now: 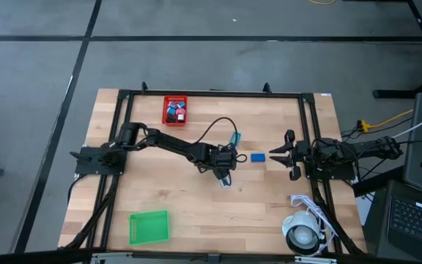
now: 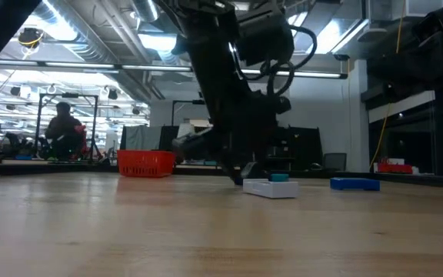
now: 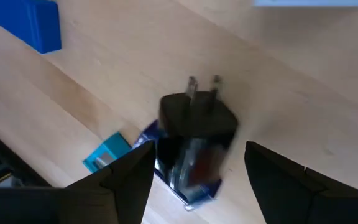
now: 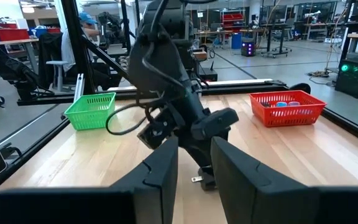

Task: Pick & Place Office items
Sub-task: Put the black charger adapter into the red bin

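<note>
Three office items lie mid-table. A black plug block (image 3: 197, 121) with two metal prongs rests on a flat white-and-blue piece (image 3: 188, 186), which also shows in the low view (image 2: 271, 188). A small teal piece (image 3: 107, 152) lies beside them. A blue block (image 1: 257, 157) (image 3: 33, 22) (image 2: 354, 183) lies apart, toward the right arm. My left gripper (image 3: 197, 180) (image 1: 226, 174) hangs open over the plug block, one finger on either side of it. My right gripper (image 1: 275, 154) (image 4: 194, 180) waits slightly open just right of the blue block. More pieces lie in the red mesh bin (image 1: 174, 110).
The red bin (image 4: 288, 106) (image 2: 146, 163) stands at the far edge, and a green mesh bin (image 1: 149, 226) (image 4: 91, 109) at the near left. A white roll with cable (image 1: 302, 235) sits at the near right corner. A black frame (image 1: 211, 93) rims the table. People (image 2: 64, 127) are in the room beyond.
</note>
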Tool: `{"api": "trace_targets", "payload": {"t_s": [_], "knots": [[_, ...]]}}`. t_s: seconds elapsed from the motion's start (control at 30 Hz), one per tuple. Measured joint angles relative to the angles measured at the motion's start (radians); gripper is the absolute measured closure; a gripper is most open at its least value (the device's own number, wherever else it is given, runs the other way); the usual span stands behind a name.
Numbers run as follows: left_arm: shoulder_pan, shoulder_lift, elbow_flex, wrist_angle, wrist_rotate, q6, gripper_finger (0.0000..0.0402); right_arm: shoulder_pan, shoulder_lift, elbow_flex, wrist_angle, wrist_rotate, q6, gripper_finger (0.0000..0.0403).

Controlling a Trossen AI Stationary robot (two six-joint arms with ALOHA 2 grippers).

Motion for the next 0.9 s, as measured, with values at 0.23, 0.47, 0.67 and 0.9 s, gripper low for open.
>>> {"api": "trace_targets", "payload": {"t_s": [0.23, 0.47, 0.67, 0.9], "knots": [[0.002, 0.003, -0.001, 0.058, -0.012, 0.030, 0.0161, 0.000, 0.000, 0.000, 0.000, -0.001, 0.000, 0.0300], [0.003, 0.006, -0.001, 0.063, 0.016, -0.011, 0.0177, 0.000, 0.000, 0.000, 0.000, -0.008, 0.000, 0.0300], [0.004, 0.006, -0.001, 0.086, 0.056, -0.043, 0.0190, 0.000, 0.000, 0.000, 0.000, -0.008, 0.000, 0.0300], [-0.001, 0.045, 0.004, 0.117, 0.067, -0.029, 0.0203, 0.000, 0.000, 0.000, 0.000, -0.008, 0.000, 0.0300]]}}
